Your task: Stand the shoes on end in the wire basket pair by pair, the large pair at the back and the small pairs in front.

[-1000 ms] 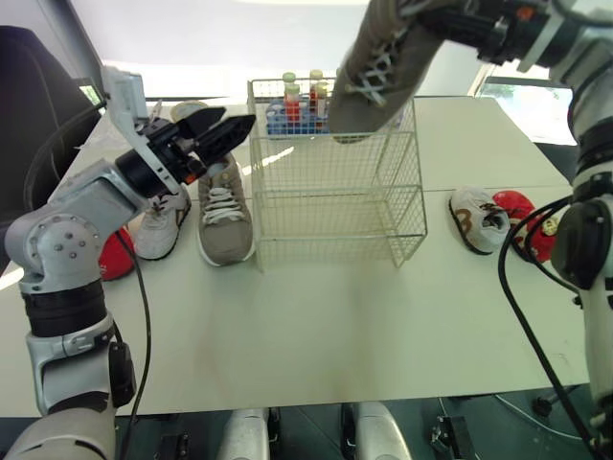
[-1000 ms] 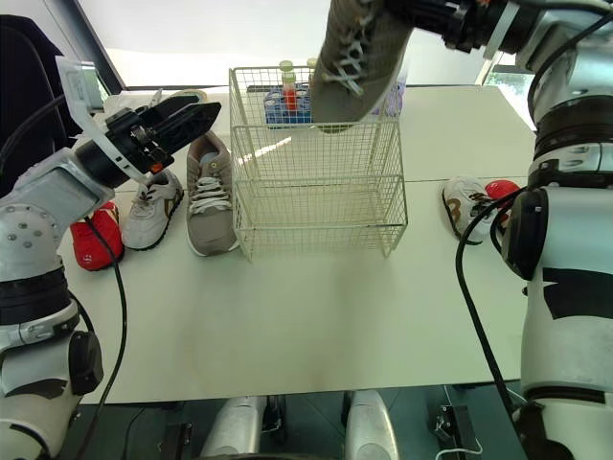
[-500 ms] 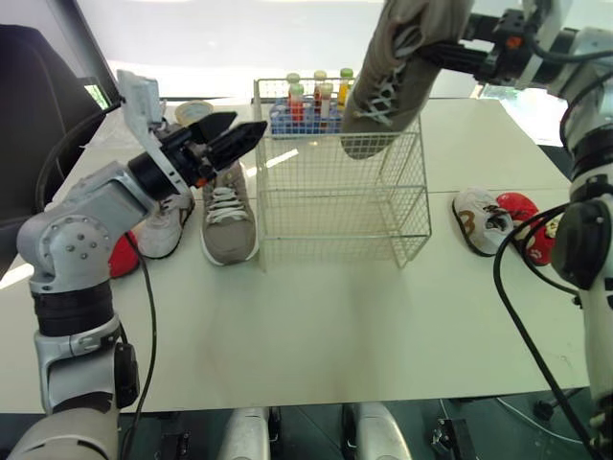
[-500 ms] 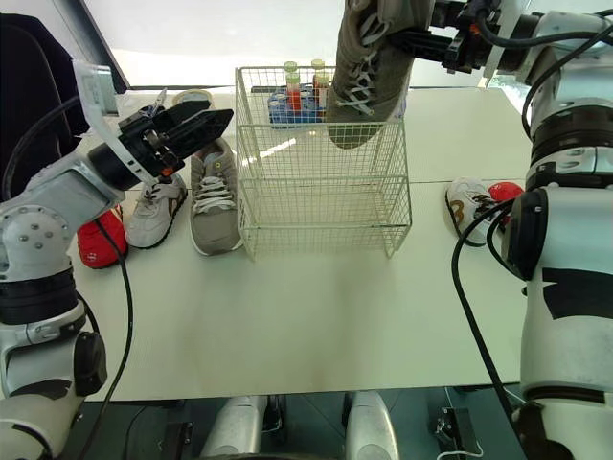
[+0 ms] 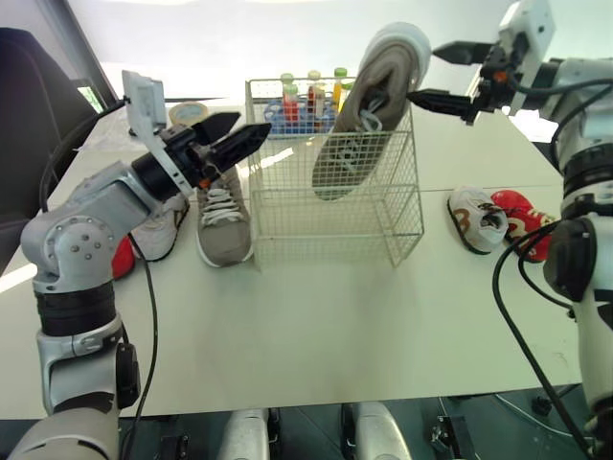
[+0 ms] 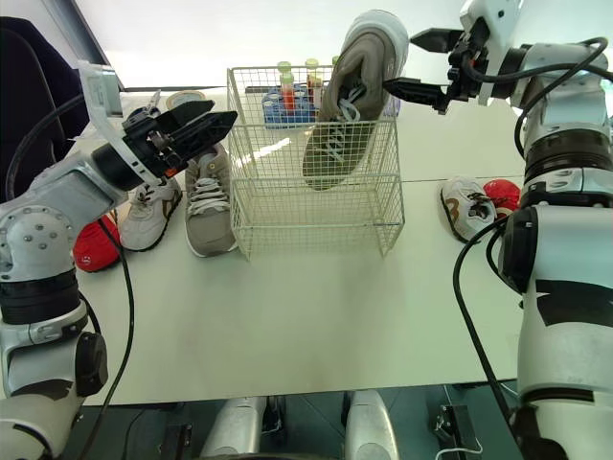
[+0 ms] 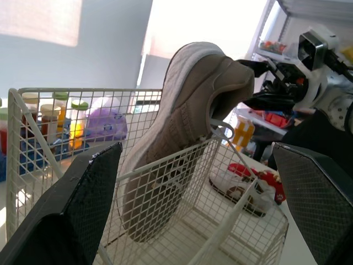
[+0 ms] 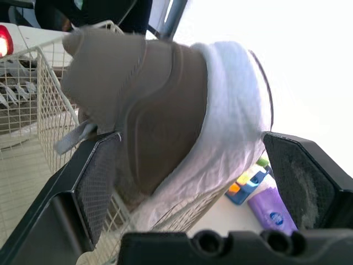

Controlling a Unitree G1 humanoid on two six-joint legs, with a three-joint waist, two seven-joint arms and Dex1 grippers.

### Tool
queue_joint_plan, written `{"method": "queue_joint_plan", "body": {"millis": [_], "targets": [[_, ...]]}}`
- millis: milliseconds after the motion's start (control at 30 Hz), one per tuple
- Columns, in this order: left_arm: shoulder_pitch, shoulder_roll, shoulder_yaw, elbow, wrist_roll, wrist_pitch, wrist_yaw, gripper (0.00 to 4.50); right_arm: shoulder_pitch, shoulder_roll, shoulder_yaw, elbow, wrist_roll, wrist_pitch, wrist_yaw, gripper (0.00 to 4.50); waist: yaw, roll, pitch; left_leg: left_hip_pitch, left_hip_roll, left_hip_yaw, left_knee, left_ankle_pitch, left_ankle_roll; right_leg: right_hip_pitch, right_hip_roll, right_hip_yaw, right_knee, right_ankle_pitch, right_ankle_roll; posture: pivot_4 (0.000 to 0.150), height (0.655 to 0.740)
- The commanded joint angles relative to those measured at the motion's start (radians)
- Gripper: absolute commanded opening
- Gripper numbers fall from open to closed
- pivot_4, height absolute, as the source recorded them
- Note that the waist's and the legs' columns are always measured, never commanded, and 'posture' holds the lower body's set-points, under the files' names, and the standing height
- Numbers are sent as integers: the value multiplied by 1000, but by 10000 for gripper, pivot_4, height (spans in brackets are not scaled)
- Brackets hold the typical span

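A large tan shoe [image 5: 369, 105] stands toe down inside the white wire basket [image 5: 297, 230], its white-lined heel leaning up over the far right rim. My right gripper [image 5: 423, 73] is open just right of that heel, fingers spread wide and off the shoe [image 8: 160, 110]. The matching tan shoe [image 5: 223, 216] lies flat on the table left of the basket. Above it, by the basket's left rim, my left gripper [image 5: 251, 125] hovers open and empty, looking across at the shoe [image 7: 182, 127] in the basket.
A small white shoe [image 5: 158, 225] and a red one [image 5: 120, 257] lie at the left. Another small white shoe [image 5: 476, 218] and red shoe [image 5: 517, 213] lie to the basket's right. A rack of tubes [image 5: 297, 101] stands behind the basket, a tape roll [image 5: 187, 112] at back left.
The right gripper lowered the tan shoe into the basket, then opened and let go of it. The left gripper has barely moved.
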Motion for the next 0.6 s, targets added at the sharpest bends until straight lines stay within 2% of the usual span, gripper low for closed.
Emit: {"method": "queue_joint_plan", "body": {"millis": [33,167,300,467,600], "targets": [[-22,28,16,-11,38,-31,7,45000,13,-54,-29,-110,13,-2,-6,44277,4,0,0,0,0,0,0,0,0,0,0,0,0,0,0,1500,7400],[-60,79,-2,64,153,-61,40,45000,69,-103,-63,-290,65,75,14,44277,7,0,0,0,0,0,0,0,0,0,0,0,0,0,0,1500,7400],[-152,121,-52,232,297,-87,77,45000,157,-112,-106,-606,192,261,31,44277,6,0,0,0,0,0,0,0,0,0,0,0,0,0,0,1500,7400],[-345,122,-130,648,484,-185,59,45000,304,-63,-112,-1030,368,483,-17,44277,5,0,0,4,0,0,-1,-2,3,2,0,0,3,0,0,1500,7400],[-485,101,-168,987,607,-325,25,45000,361,-23,-115,-1182,442,572,-84,44277,9,-1,0,4,0,0,0,-2,4,2,0,0,3,0,0,1500,7400]]}}
